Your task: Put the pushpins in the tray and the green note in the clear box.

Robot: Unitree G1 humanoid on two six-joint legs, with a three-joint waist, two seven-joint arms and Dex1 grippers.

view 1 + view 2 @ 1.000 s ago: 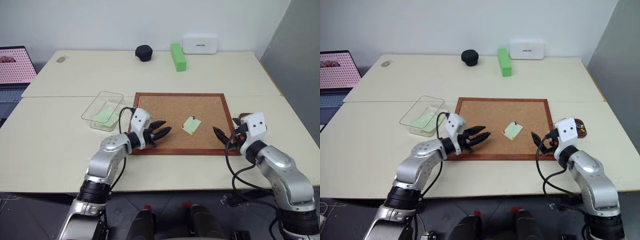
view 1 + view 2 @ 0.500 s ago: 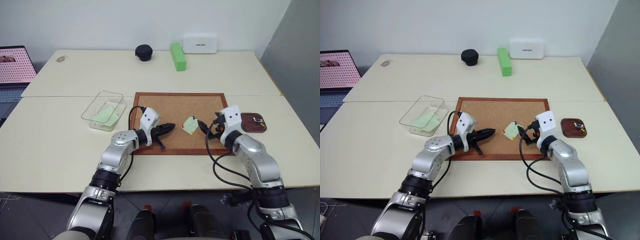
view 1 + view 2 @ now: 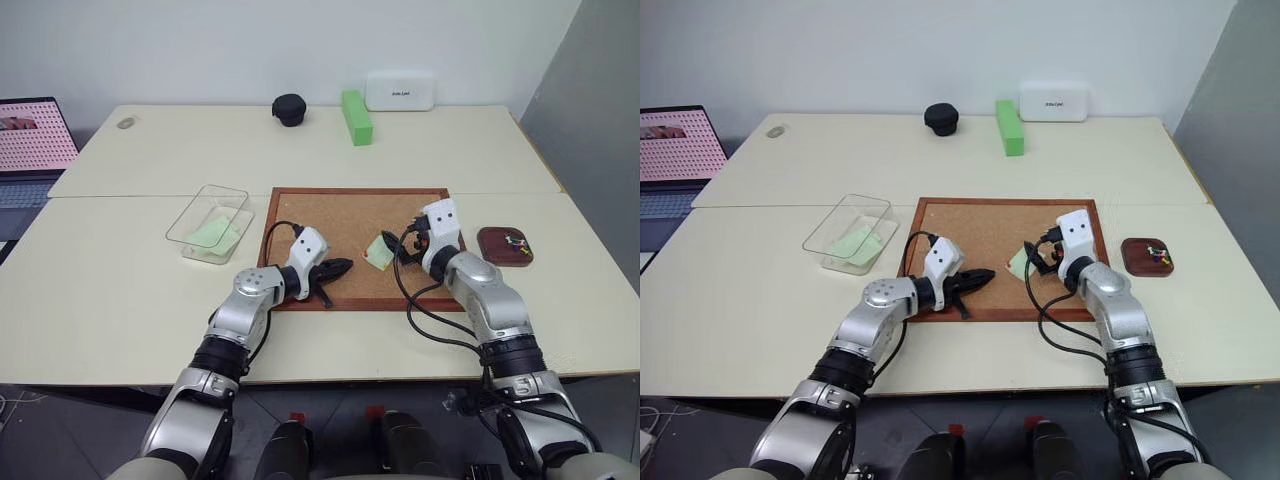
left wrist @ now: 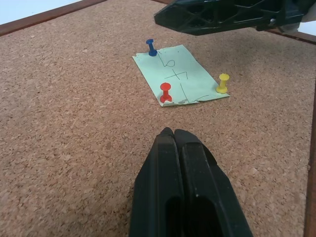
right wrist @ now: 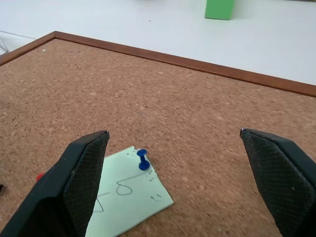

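The cream worktop (image 3: 120, 290) carries a wood-framed cork board (image 3: 340, 215) near its front middle. Left of the board, the clear box (image 3: 208, 221) holds green paper. Off the board's right edge, the reddish-brown tray (image 3: 504, 246) holds several multicoloured pushpins (image 3: 516, 239). The left end effector (image 4: 173, 136) is closed and empty over the cork. The right end effector (image 5: 173, 163) is spread wide above the green note (image 4: 180, 81), pinned by blue (image 4: 151, 47), red (image 4: 165, 92) and yellow (image 4: 223, 82) pushpins.
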